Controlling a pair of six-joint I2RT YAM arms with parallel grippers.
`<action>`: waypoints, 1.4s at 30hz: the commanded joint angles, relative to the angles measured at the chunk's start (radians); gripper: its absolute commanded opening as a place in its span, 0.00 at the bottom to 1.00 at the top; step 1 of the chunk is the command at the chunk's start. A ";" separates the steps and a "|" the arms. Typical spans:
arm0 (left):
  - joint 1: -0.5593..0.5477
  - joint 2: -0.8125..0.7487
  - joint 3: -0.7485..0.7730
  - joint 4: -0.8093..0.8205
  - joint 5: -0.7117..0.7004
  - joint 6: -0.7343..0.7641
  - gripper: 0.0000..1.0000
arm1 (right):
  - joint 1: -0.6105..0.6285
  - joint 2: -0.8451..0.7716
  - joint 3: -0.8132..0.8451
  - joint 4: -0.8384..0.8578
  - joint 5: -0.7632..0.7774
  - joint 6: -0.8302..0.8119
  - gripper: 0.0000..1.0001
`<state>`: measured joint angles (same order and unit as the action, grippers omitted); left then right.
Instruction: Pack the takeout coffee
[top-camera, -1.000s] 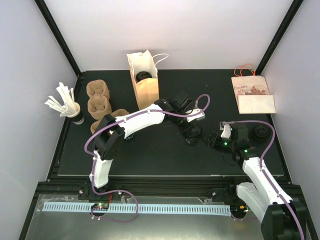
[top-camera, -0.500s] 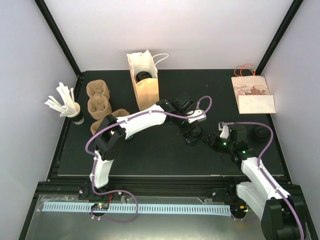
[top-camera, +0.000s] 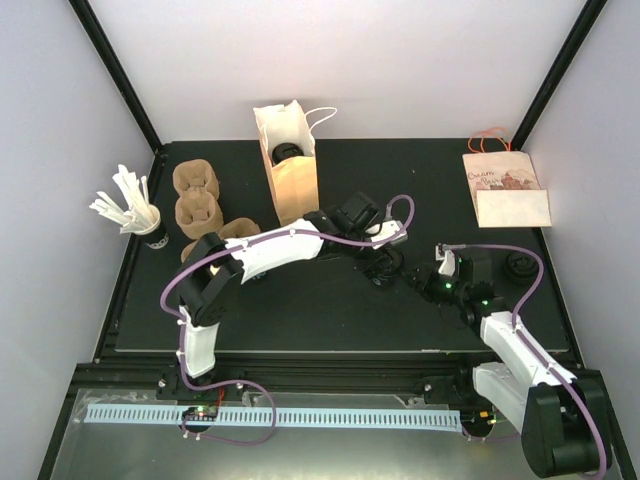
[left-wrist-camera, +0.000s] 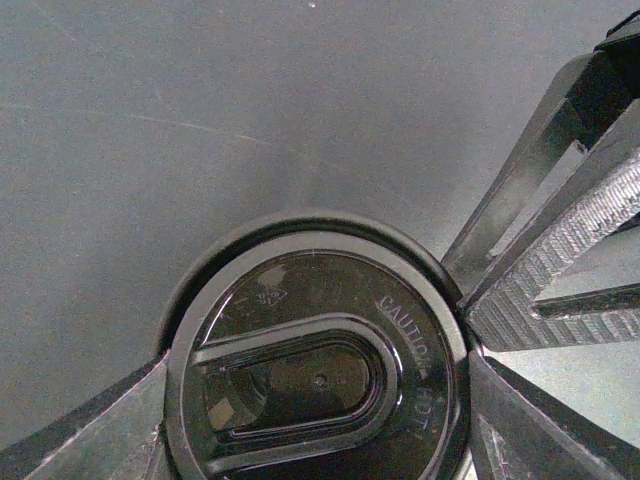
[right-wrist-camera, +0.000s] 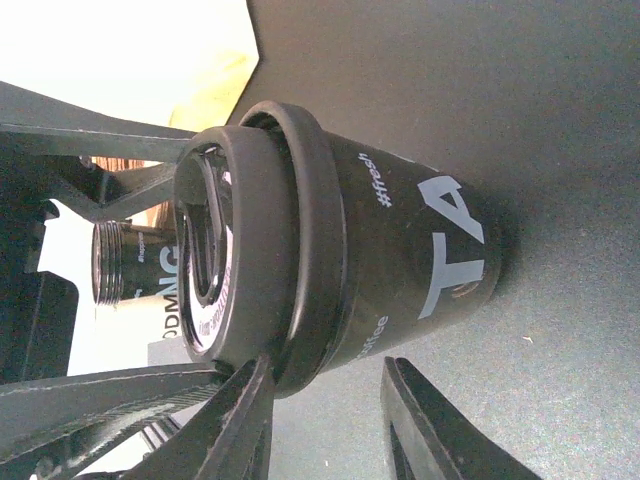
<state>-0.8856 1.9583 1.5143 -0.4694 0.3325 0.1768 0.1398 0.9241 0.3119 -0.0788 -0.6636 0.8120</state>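
Cup upright on worktop, mid-right, nearer arms than paper bag. Left tool pinching lid rim from above. Right tool spread, one finger just beside rim.
Risks: lift by lid only, so lid pops, spill; tools clash, cup tips.
Top view mostly hides cup. Fill level, lid seating: can't tell.

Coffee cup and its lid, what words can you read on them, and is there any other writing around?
"CAUTION HOT": raised on the lid.
"#fresh": side of the cup.
"TA": large letters on the cup.
"offee": on the cup, start hidden.
Printed paper bag lying flat: writing too small to read.
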 joint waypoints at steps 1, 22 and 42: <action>-0.009 0.003 -0.060 0.053 -0.027 -0.031 0.71 | 0.003 -0.004 -0.007 0.039 -0.012 0.009 0.32; -0.013 0.030 -0.038 0.003 -0.060 -0.034 0.72 | -0.011 0.065 -0.013 0.155 0.017 0.087 0.19; -0.015 0.080 0.039 -0.089 -0.085 -0.033 0.72 | -0.143 0.206 0.105 0.103 -0.140 -0.090 0.22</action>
<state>-0.8917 1.9919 1.5551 -0.4595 0.2768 0.1387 0.0036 1.0771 0.3908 0.0132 -0.7410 0.7673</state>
